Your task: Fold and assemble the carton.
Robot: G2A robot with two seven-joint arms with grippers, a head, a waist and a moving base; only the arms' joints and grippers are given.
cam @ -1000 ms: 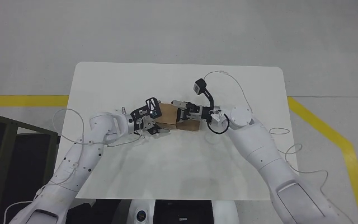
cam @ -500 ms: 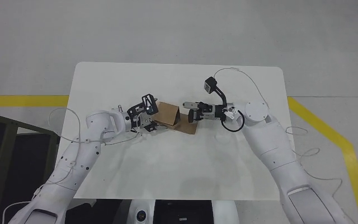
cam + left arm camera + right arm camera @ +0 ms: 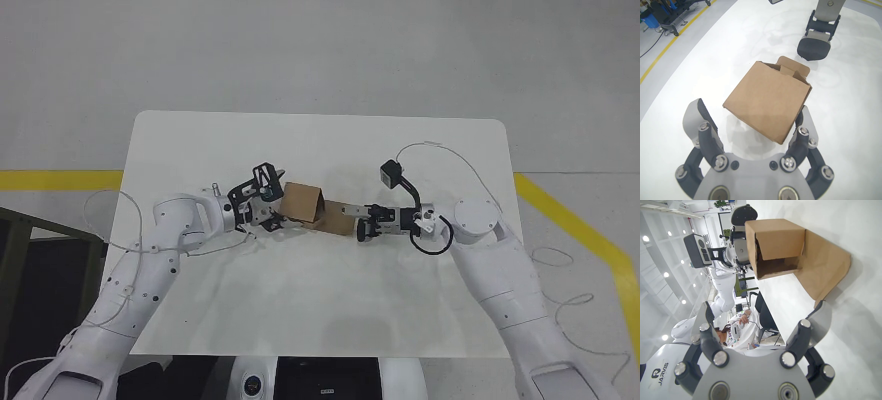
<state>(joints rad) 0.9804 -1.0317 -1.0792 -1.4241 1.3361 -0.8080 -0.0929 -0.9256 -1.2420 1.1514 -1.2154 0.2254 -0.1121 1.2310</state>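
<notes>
A brown carton (image 3: 302, 202) stands on the white table (image 3: 320, 300) near its middle, one end open with a long flap (image 3: 338, 221) lying flat on the tabletop. In the left wrist view the carton (image 3: 768, 102) sits between the fingers of my left gripper (image 3: 753, 117), which is open; one finger (image 3: 804, 121) touches the carton's lower corner, the other stands apart. My right gripper (image 3: 762, 313) is open just off the flap's (image 3: 825, 272) free edge, facing the carton's open end (image 3: 776, 264). It holds nothing.
The table's near and far parts offer free room around the carton. Thin cables (image 3: 440, 150) loop from the right arm over the table's back right. A yellow floor line (image 3: 60, 180) runs beyond the left edge.
My right gripper has drawn back to the right, away from the carton, leaving the flap flat on the table. The left gripper stays at the carton's left end.
</notes>
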